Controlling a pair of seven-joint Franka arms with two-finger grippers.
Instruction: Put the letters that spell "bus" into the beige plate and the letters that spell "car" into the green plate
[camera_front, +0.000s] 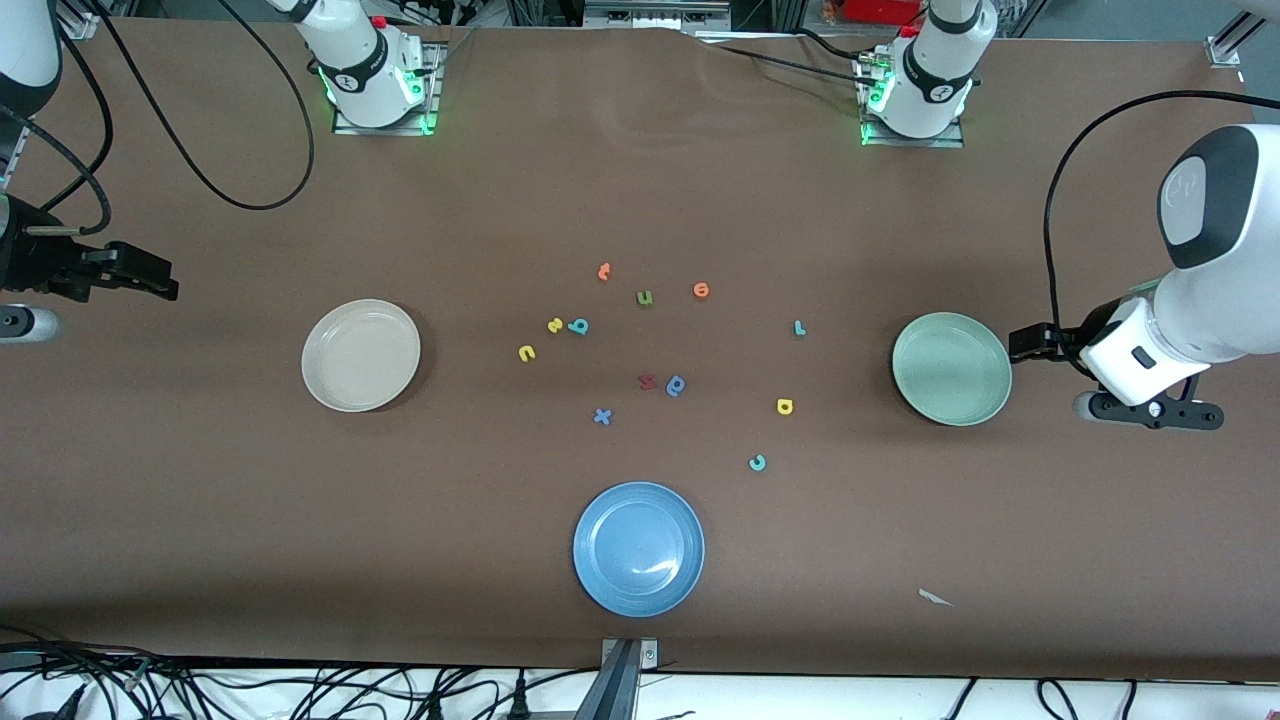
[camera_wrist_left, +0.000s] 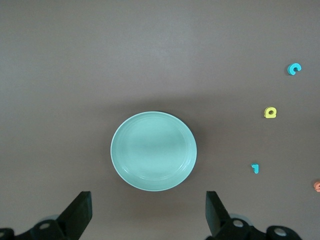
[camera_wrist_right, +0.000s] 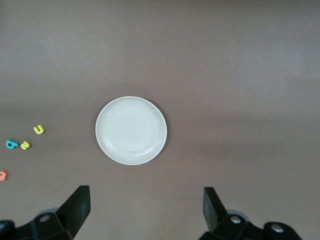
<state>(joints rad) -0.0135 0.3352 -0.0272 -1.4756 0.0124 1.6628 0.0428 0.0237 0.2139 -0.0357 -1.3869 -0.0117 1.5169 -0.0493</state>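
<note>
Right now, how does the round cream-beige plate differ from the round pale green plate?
The cream-beige plate lies toward the right arm's end of the table, the pale green plate toward the left arm's end. The yellow u is the letter closest to the beige plate; the teal r and the yellow a lie closest to the green. Both are empty, shallow and similar in size.

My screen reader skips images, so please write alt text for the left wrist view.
A round pale mint-green shallow plate, empty, sits on the brown table just ahead of the left claw, whose two black fingers stand wide open. Off to one side lie a tiny teal foam c, yellow a and teal r.
</note>
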